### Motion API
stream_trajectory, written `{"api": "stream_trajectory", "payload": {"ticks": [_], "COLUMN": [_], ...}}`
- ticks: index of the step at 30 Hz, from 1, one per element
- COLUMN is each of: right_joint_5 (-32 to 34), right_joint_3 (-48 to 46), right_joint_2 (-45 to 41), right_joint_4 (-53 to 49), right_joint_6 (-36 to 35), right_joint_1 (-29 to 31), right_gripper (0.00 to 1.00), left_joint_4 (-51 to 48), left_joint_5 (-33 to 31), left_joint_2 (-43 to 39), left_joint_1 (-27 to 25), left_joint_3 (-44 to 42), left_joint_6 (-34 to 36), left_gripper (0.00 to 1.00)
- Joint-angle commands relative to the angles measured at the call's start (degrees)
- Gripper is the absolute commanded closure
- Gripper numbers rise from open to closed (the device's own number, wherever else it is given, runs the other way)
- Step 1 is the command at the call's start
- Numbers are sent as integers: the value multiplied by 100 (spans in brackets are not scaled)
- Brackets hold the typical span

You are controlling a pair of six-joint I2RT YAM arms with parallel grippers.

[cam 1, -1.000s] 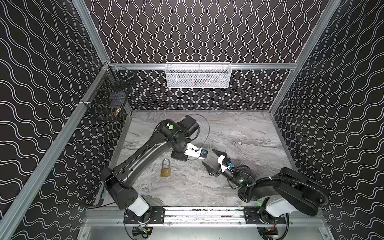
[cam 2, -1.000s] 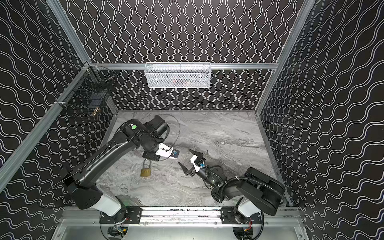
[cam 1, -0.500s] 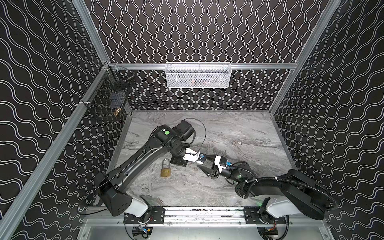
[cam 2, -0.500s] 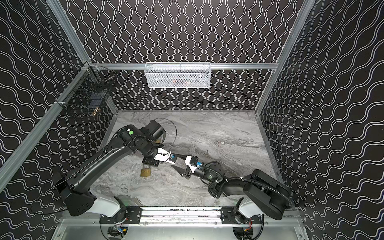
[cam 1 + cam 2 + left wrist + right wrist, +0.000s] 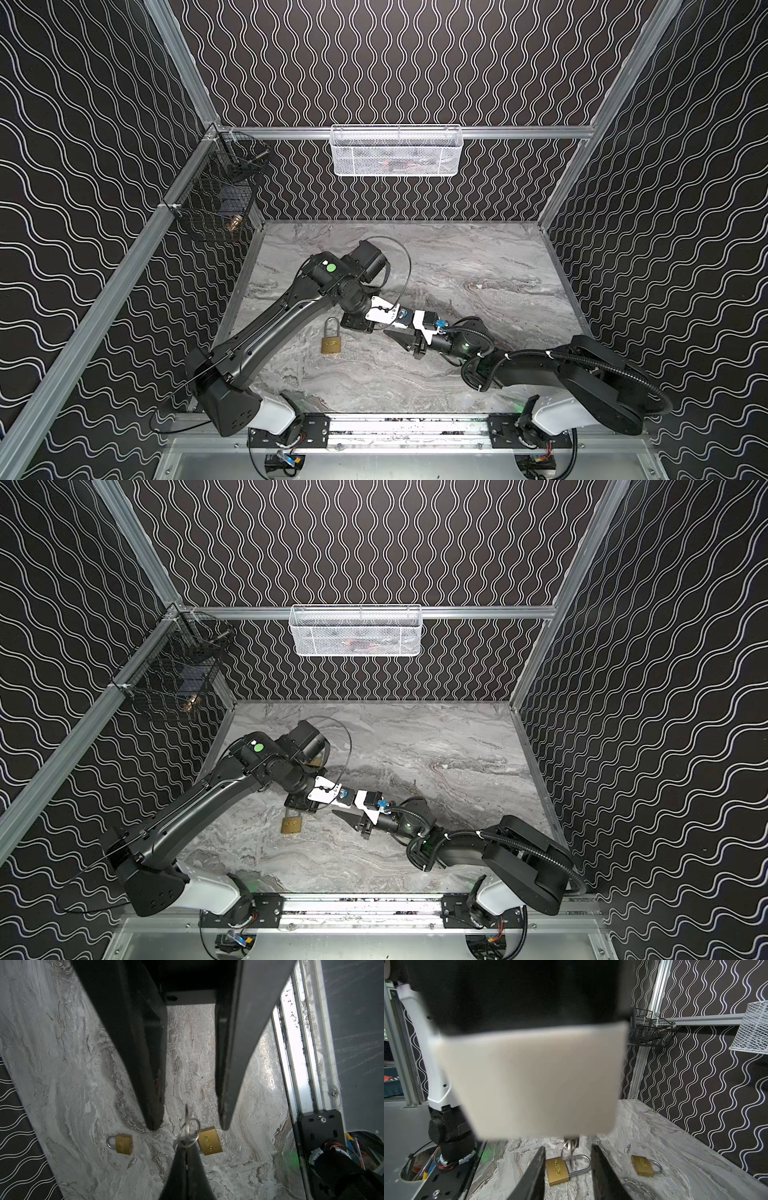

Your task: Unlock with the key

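Our two grippers at the key (image 5: pixel 186 1115)
Lower centre, our left gripper (image 5: pixel 185 1147) clamps it; our right gripper (image 5: pixel 568 1146) gapes around it.

Two matte black segmented arms (image 5: pixel 270 328) stand on glossy white rounded bases (image 5: pixel 272 411). A round green dot (image 5: pixel 331 267) marks the left arm's joint. There is also a thin black cable loop (image 5: pixel 409 266), a ribbed black hose (image 5: pixel 530 353) and a white wrist bracket (image 5: pixel 382 314).

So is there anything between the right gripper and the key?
Nothing visible. The key hangs from the shut left gripper, right at the gap between the open fingers of the right gripper. The two padlocks lie on the table and appear clear of that gap.
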Motion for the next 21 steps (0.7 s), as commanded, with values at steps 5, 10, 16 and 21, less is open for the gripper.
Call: {"api": "stream_trajectory", "payload": {"ticks": [5, 10, 16, 21], "right_joint_5": [26, 17, -2, 97], "right_joint_3": [145, 133, 146, 72], "right_joint_2": [-5, 12, 39, 39], "right_joint_4": [-171, -156, -184, -50], "right_joint_6": [-64, -24, 26, 85], "right_joint_1": [6, 6, 6, 6], "right_gripper": [72, 89, 100, 100], "left_joint_4": [126, 164, 364, 587], "left_joint_5": [130, 105, 61, -22], "left_joint_2": [-69, -65, -146, -250], "left_joint_1": [11, 12, 11, 12], "left_joint_3": [-111, -86, -170, -340], "left_joint_6": [85, 95, 85, -32], "left_gripper": [100, 100, 100, 100]}}
